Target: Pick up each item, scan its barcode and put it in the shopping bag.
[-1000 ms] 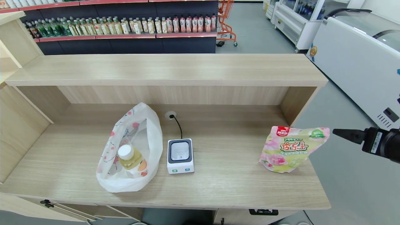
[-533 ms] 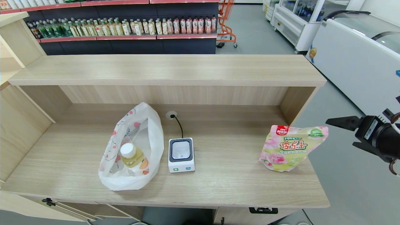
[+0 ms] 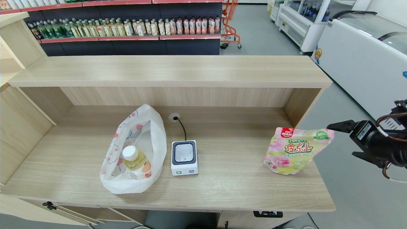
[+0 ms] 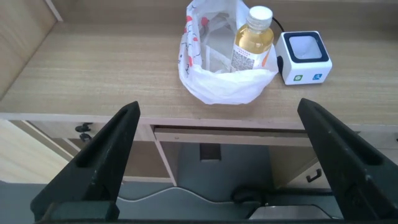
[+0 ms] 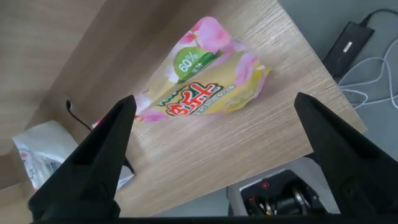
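A pink and green snack pouch (image 3: 297, 151) lies at the right end of the wooden counter (image 3: 229, 187), also seen in the right wrist view (image 5: 205, 93). My right gripper (image 3: 348, 140) hangs open off the counter's right edge, level with the pouch's top corner, with nothing between its fingers (image 5: 214, 102). A white patterned shopping bag (image 3: 133, 152) sits left of centre with a yellow drink bottle (image 3: 133, 159) inside. The white barcode scanner (image 3: 184, 157) stands just right of the bag. My left gripper (image 4: 219, 109) is open, held in front of the counter, well above its top, facing the bag (image 4: 217, 62) and the bottle (image 4: 252, 34).
A raised ledge (image 3: 168, 71) runs along the back of the counter, with side walls at both ends. The scanner's cable (image 3: 180, 127) leads to a hole behind it. A white freezer (image 3: 365, 60) stands on the right. Bare counter lies between scanner and pouch.
My right gripper has turned at the wrist, so both spread fingers now show, and it has come slightly closer to the pouch. The head camera shifted a little; the items stayed put.
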